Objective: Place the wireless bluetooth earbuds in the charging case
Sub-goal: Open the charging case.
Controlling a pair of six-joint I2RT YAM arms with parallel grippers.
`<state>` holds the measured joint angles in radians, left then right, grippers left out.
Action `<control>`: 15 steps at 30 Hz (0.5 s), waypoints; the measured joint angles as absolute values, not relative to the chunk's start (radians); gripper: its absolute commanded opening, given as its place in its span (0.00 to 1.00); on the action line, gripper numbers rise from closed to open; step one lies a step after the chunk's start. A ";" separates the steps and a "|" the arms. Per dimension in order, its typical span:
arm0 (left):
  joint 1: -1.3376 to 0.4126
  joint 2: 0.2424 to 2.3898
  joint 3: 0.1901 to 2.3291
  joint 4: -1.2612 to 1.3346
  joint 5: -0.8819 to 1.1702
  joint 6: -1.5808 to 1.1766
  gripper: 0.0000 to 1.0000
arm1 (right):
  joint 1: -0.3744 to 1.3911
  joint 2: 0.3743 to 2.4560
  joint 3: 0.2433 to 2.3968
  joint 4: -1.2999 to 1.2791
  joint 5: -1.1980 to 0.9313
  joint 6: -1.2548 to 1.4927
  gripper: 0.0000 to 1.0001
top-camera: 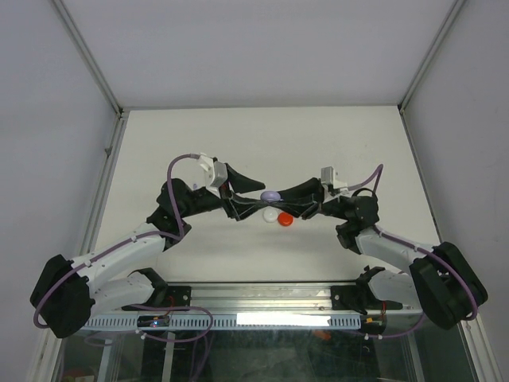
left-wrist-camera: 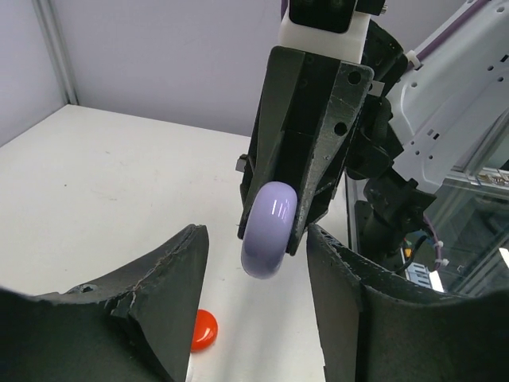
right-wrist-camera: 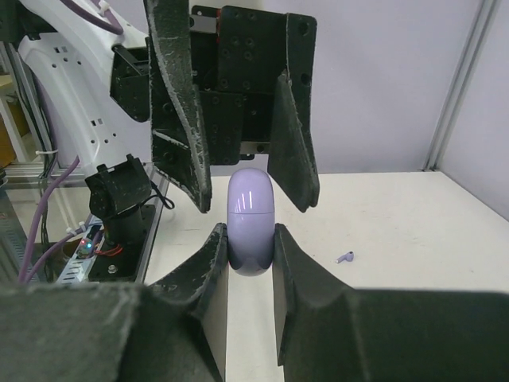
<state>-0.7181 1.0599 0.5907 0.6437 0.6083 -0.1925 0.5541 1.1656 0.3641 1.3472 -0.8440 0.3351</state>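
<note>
R gripper (right-wrist-camera: 251, 236) clenched the purple case (left-wrist-camera: 269, 227) above the table (right-wrist-camera: 413, 223), L gripper (left-wrist-camera: 255, 232) jaws apart either side w/o touching, a purple earbud (right-wrist-camera: 344, 257) lying on the table nearby; prob. case-opening step, so next L must grip the case's free half squarely.

The left arm (top-camera: 119, 253) and the right arm (top-camera: 395, 247) bend at the elbows and reach toward each other, so their grippers meet tip to tip. The right gripper (right-wrist-camera: 249, 235) pinches the purple case (right-wrist-camera: 251, 199) tight. The left gripper (left-wrist-camera: 254, 239) has its fingers apart, one on each side of the case, not touching it.
</note>
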 measured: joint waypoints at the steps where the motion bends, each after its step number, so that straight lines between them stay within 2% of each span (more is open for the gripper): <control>1: -0.718 1.063 0.591 0.646 0.609 -0.197 0.52 | 0.556 1.166 0.364 1.351 -0.851 0.335 0.00; 15: -0.712 1.065 0.610 0.637 0.603 -0.265 0.47 | 0.562 1.167 0.364 1.385 -0.879 0.336 0.00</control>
